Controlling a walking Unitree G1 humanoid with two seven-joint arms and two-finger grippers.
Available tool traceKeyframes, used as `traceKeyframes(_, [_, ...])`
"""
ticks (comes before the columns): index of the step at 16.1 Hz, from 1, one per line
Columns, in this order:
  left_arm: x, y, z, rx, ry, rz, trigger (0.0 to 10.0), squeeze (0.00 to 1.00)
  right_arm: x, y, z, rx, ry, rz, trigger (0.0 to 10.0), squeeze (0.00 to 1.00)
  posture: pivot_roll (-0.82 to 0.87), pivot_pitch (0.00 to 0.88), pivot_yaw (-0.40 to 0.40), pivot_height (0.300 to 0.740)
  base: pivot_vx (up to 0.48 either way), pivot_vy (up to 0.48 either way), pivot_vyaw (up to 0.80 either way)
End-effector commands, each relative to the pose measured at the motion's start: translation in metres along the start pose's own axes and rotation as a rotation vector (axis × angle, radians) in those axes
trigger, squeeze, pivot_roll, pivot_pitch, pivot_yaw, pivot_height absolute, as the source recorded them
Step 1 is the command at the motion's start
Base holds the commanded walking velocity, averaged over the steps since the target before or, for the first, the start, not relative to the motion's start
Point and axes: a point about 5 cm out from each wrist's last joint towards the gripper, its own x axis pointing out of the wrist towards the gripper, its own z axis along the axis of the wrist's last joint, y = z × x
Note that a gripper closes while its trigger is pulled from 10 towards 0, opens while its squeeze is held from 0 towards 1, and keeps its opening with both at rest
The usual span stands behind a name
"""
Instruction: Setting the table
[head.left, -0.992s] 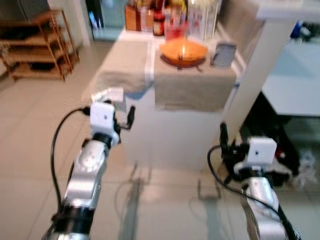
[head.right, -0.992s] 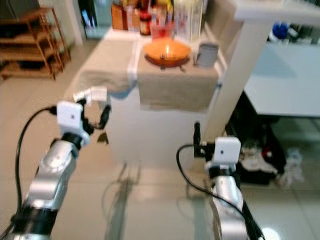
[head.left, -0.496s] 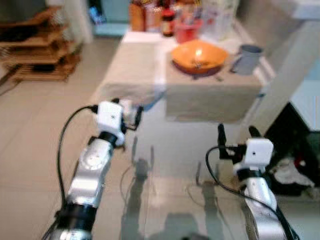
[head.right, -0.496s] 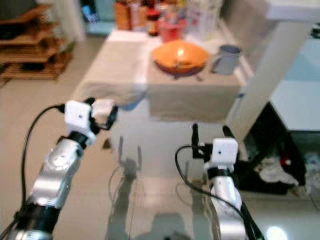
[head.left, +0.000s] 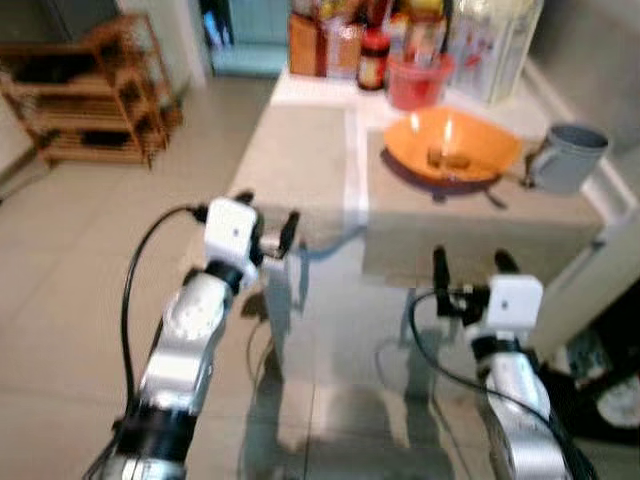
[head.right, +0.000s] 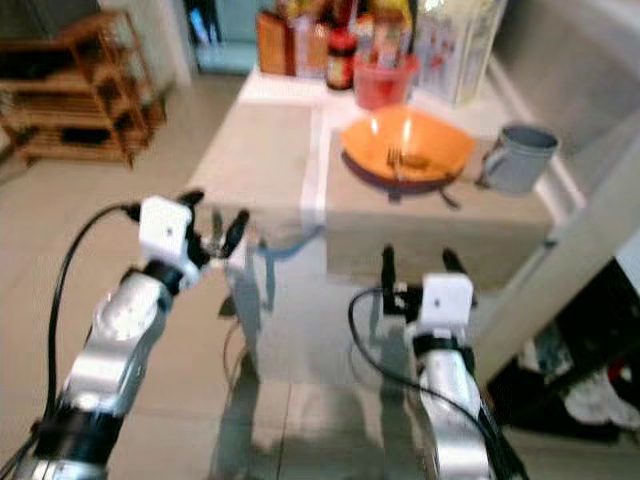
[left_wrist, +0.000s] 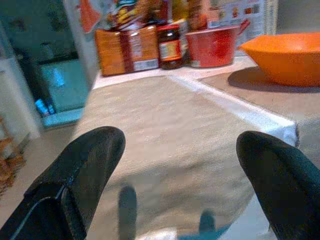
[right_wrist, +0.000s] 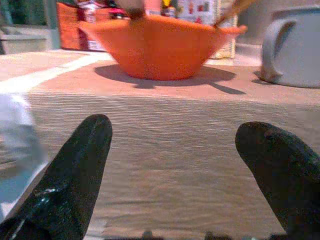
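Note:
A table (head.left: 350, 160) carries two beige placemats. The left placemat (head.left: 300, 165) is bare. On the right placemat (head.left: 470, 215) stand an orange bowl (head.left: 452, 147) with a spoon and a fork in it, and a grey mug (head.left: 568, 157). My left gripper (head.left: 268, 215) is open at the near edge of the left placemat (left_wrist: 165, 130). My right gripper (head.left: 470, 265) is open just in front of the right placemat (right_wrist: 175, 125), facing the orange bowl (right_wrist: 160, 45) and the mug (right_wrist: 295, 45). Nothing is between either pair of fingers.
A red container (head.left: 418, 80), a jar (head.left: 375, 45), boxes and bottles crowd the table's far end. A wooden shelf rack (head.left: 95, 95) stands on the tiled floor at the left. A pale slanted post (head.right: 590, 230) rises right of the table.
The whole view has shifted: the table now looks nearer and larger. Both grippers stay raised and open, now level with the table's near edge.

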Motion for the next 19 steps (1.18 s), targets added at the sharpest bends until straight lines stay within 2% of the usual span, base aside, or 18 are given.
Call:
traceKeyframes(1, [0.002,-0.0066,0.0018,0.013,-0.01,-0.029,10.0,0.0,-0.0001,-0.0061,-0.0016,-0.015,0.006,-0.018,10.0,0.0,0.02,0.0,0.016,0.718,0.0,-0.465,0.0])
traceKeyframes(8, [0.0032,-0.0061,0.0016,0.001,-0.013,-0.035,10.0,0.0,-0.0009,-0.0051,-0.0021,-0.021,0.005,-0.012,10.0,0.0,0.01,0.0,0.017,0.718,0.0,-0.432,0.0])
traceKeyframes(15, [0.0032,-0.0057,-0.0024,0.0,0.007,-0.039,10.0,0.0,-0.0051,-0.0048,-0.0019,-0.023,0.011,-0.009,10.0,0.0,0.01,0.0,0.017,0.718,0.308,-0.353,0.0])
traceKeyframes(19, [0.0036,-0.0034,-0.0028,-0.015,0.004,-0.014,10.0,0.0,-0.0059,-0.0044,-0.0022,-0.025,0.014,-0.009,10.0,0.0,0.01,0.0,0.017,0.718,0.321,0.0,0.0])
